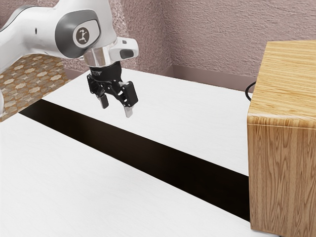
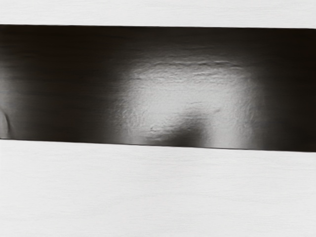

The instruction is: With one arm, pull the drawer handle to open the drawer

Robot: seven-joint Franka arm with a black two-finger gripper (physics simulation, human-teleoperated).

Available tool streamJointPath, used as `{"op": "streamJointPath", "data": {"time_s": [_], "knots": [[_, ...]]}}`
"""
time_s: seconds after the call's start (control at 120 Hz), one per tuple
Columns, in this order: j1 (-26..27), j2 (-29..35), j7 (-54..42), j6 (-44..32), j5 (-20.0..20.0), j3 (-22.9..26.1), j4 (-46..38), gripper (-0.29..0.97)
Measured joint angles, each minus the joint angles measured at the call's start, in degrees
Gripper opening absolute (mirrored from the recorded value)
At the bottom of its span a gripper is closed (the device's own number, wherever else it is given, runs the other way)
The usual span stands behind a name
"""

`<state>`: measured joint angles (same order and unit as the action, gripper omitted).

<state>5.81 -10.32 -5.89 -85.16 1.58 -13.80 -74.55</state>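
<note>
A light wooden cabinet stands at the exterior view's right on the white table. A thin dark curved handle sticks out at its far upper left edge; the drawer front itself faces away and is hidden. My black gripper hangs open above the table at the upper left, far from the cabinet, with nothing between its fingers. In the wrist view, the black stripe lies directly under my hand.
A wide black stripe crosses the white tabletop diagonally from the left to the cabinet's base. A textured pinkish wall runs behind the table. Patterned floor shows at the left.
</note>
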Motion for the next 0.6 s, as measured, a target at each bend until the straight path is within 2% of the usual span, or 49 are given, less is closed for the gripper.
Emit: {"op": "streamJointPath", "data": {"time_s": [0.192,0.283,0.358,0.6], "knots": [[-0.2,0.6,0.0,0.3,-0.3,-0.2,0.3,0.68],[-0.4,5.6,0.4,0.5,-0.6,0.4,3.0,0.68],[-0.5,5.8,1.5,-0.4,-2.9,0.4,3.3,0.68],[0.2,-1.8,4.4,-10.1,-11.0,1.3,3.1,0.68]]}}
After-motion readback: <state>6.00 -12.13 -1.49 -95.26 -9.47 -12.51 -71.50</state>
